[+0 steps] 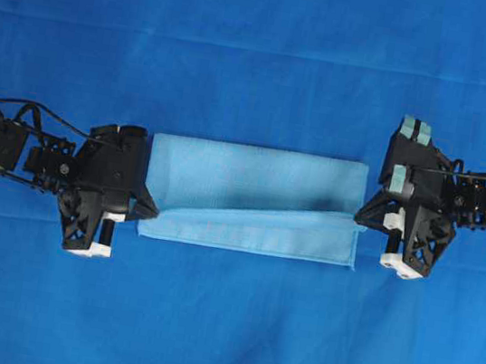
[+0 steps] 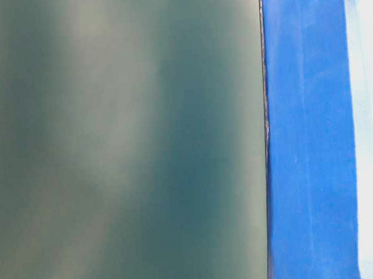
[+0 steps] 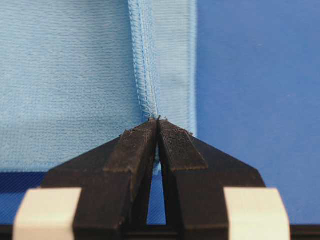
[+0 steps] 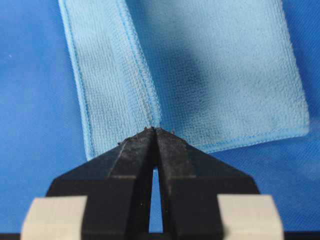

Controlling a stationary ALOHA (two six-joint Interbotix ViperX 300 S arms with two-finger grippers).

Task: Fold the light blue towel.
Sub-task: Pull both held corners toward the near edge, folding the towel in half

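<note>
A royal-blue sheet (image 1: 221,325) covers the whole counter, creased faintly across its far part, and nothing else lies on it around the work. The table-level view is almost wholly blocked by a blurred grey-green surface (image 2: 124,143) close to the lens, leaving only a strip of blue sheet at the right. At the centre of the overhead view lies the light blue towel (image 1: 253,179), a pale sky-blue band running left to right, already doubled over so that it is long and narrow, its far edge and right edge lying flat and straight. Its upper layer is drawn taut between the two arms, the stitched hem running in a slanted line from the near left to the right side, lifted off the lower layer and casting a shadow beneath. The left gripper (image 1: 148,214) meets the towel at its near-left corner; from the wrist, its black fingers (image 3: 135,150) are pressed together on the hem, pinching it at the tips. The right gripper (image 1: 361,220) meets the right edge about midway; its fingers (image 4: 135,150) likewise pinch the hem, with the folded layers spreading away beyond them.
</note>
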